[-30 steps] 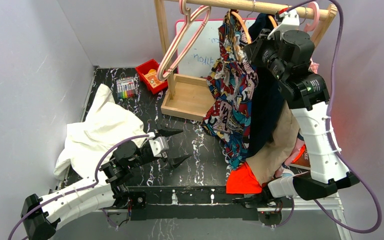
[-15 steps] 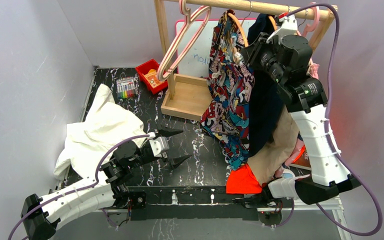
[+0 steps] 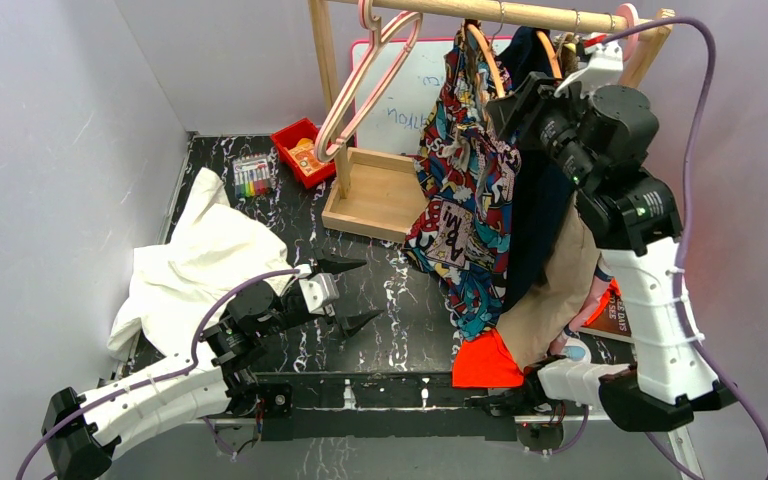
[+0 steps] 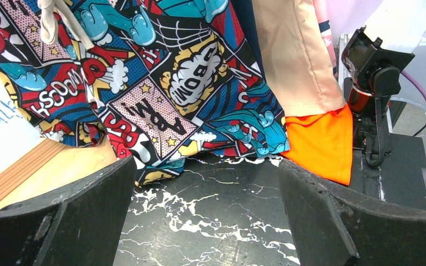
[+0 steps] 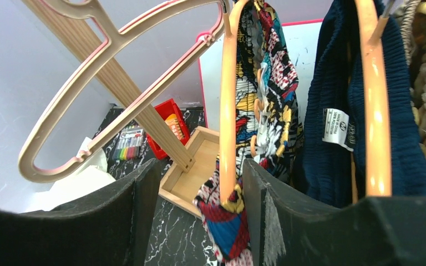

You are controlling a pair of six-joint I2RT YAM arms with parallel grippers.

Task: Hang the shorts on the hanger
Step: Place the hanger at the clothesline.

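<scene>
The comic-print shorts (image 3: 465,190) hang draped over the light-orange hanger (image 3: 487,55) on the wooden rail. In the right wrist view the hanger's arm (image 5: 228,111) runs down between my open jaws, close to the right finger (image 5: 266,221), with the shorts (image 5: 266,83) folded over it. My right gripper (image 3: 515,100) (image 5: 199,221) is open around the lower end of the hanger's arm and grips nothing. My left gripper (image 3: 345,292) (image 4: 208,221) is open and empty low over the table, facing the shorts' hem (image 4: 161,83) and white drawstring (image 4: 55,22).
A navy garment (image 3: 540,210), beige cloth (image 3: 550,300) and orange cloth (image 3: 485,362) hang right of the shorts. Pink hangers (image 3: 370,80) hang on the rail (image 3: 440,8) at left. A wooden base tray (image 3: 375,195), red bin (image 3: 300,150), markers (image 3: 251,176) and white cloth (image 3: 200,260) lie on the table.
My right arm has shifted to the right and a little toward the front, away from the rail. The shorts have swung slightly and hang on the hanger. The left arm has not moved.
</scene>
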